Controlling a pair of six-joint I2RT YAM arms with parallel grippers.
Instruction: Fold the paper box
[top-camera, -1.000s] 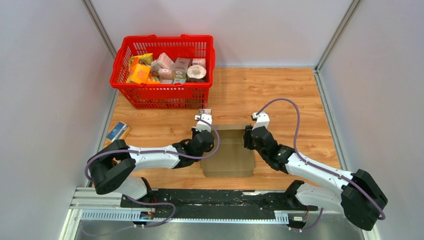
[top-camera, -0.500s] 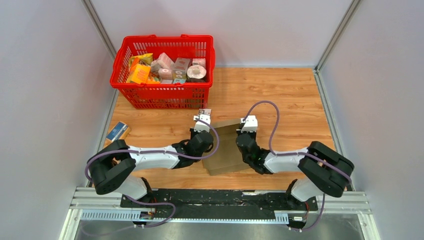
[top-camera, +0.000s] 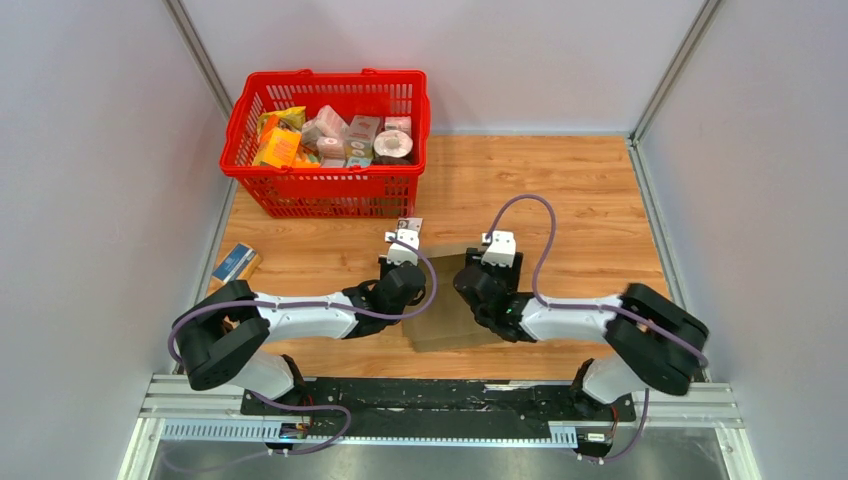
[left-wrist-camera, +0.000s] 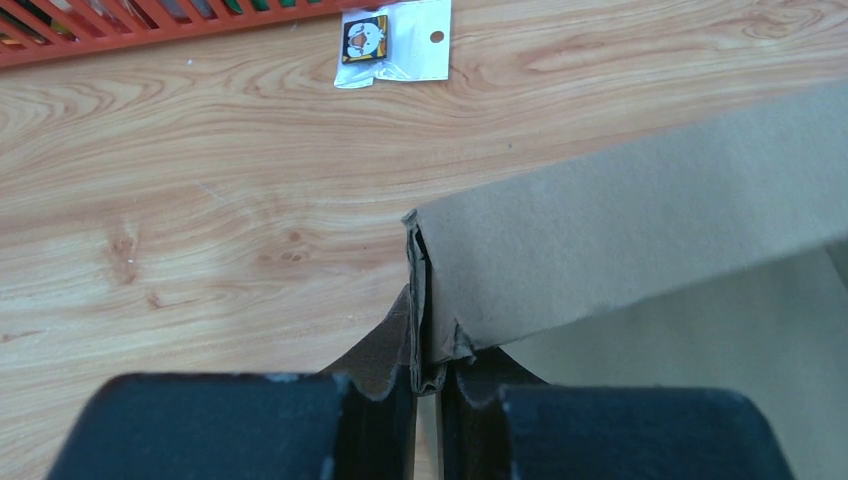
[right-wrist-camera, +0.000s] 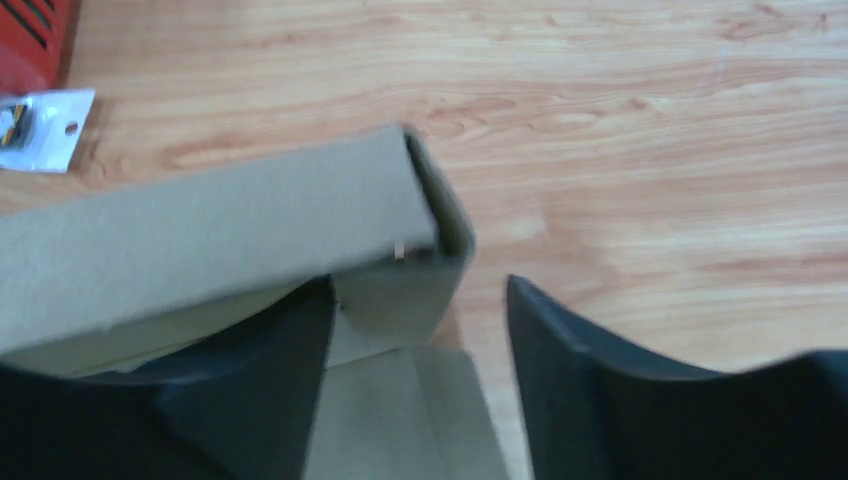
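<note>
The left end effector (left-wrist-camera: 425, 385) is closed to a narrow slit, pinching the left end of the paper box (left-wrist-camera: 620, 230) where a raised wall meets a folded edge. From that pinch the wall runs away to the right and stands up off the sheet, while a flat panel lies on the desk (left-wrist-camera: 200, 200) beneath it.

The right end effector (right-wrist-camera: 420, 370) is spread wide. The box's right corner and short side flap sit between its fingers (right-wrist-camera: 270, 380) without being clamped; whether the left finger touches the wall is unclear, and this view is blurred.

From above, the box (top-camera: 445, 325) lies between the two end effectors, near the desk's front edge. Its raised wall runs left to right, and the rest of the sheet reaches toward the arm bases. The right wrist covers much of it, so the flaps and tabs cannot be made out.

Beyond the box lies a small clear packet (left-wrist-camera: 392, 40), and farther back a red basket (top-camera: 325, 190) of groceries.
</note>
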